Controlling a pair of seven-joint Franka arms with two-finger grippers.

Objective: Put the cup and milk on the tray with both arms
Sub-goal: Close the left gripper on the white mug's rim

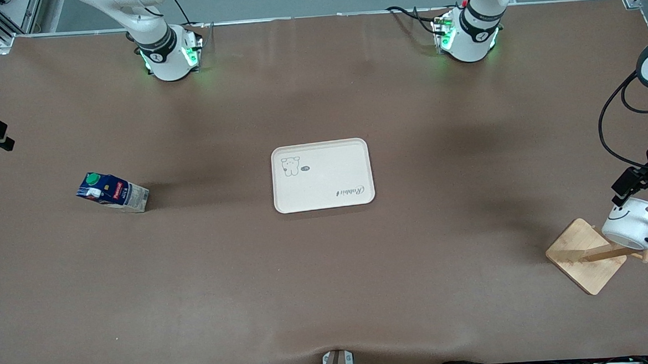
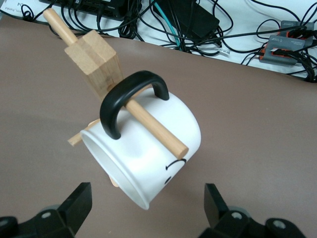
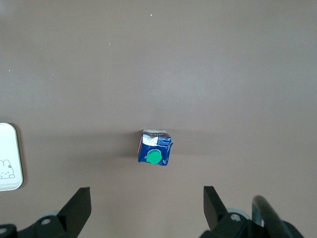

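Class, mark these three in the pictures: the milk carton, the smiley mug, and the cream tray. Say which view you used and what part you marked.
milk carton [image 1: 115, 193], front view, on its blue and red side.
smiley mug [image 2: 168, 134], left wrist view, on its white side.
cream tray [image 1: 324, 176], front view, on its bare middle.

My table [image 1: 330, 292] is brown. Cup [image 2: 148, 153]: white, black handle, smiley. Milk [image 1: 112, 192]: dark blue, green cap. Tray [image 1: 322, 175]: cream, rabbit drawing.

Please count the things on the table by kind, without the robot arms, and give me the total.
Cup, hanging on a rack peg: 1
Milk carton: 1
Tray: 1
Wooden rack: 1
Total: 4
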